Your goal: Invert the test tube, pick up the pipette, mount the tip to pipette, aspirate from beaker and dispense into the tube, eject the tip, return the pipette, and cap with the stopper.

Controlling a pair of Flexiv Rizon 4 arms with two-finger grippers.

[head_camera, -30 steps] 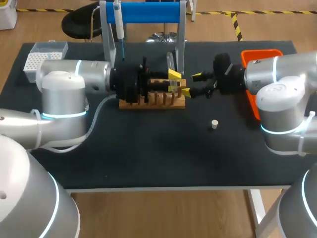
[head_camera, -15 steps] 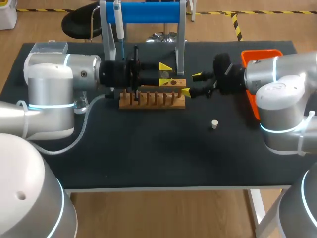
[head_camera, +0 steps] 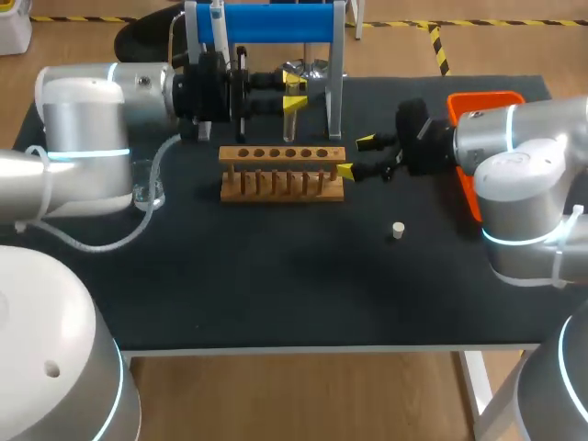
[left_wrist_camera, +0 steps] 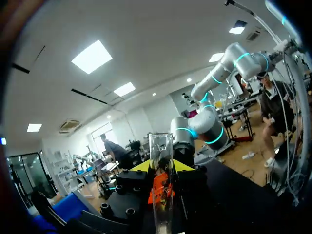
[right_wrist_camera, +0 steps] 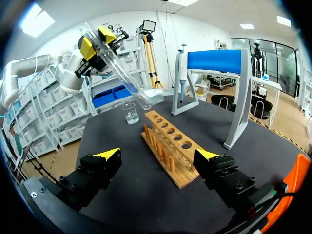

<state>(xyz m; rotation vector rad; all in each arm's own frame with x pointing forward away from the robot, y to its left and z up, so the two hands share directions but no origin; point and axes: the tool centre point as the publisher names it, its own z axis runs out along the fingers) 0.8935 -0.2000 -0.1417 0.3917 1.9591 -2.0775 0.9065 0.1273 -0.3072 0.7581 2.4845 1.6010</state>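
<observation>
My left gripper [head_camera: 294, 93] is shut on the clear test tube [head_camera: 291, 104], holding it in the air behind the wooden rack [head_camera: 282, 172]. In the left wrist view the test tube [left_wrist_camera: 161, 195] stands between the yellow fingertips [left_wrist_camera: 141, 166]. Seen from the right wrist, the test tube [right_wrist_camera: 122, 73] hangs tilted above the rack [right_wrist_camera: 168, 145]. My right gripper [head_camera: 356, 156] sits open at the rack's right end, its jaws empty [right_wrist_camera: 157, 154]. The pipette [head_camera: 220, 39] hangs on the blue stand [head_camera: 276, 23]. A small white stopper [head_camera: 397, 230] lies on the mat. The beaker [head_camera: 147, 190] stands left of the rack.
An orange bin [head_camera: 484, 104] stands at the back right beside my right arm. The blue stand's legs [right_wrist_camera: 239, 105] rise just behind the rack. My left arm covers the back left corner of the table.
My left gripper has lifted the test tube out of the rack and carried it up and back toward the stand, with the arm swinging left. The right arm has not moved.
</observation>
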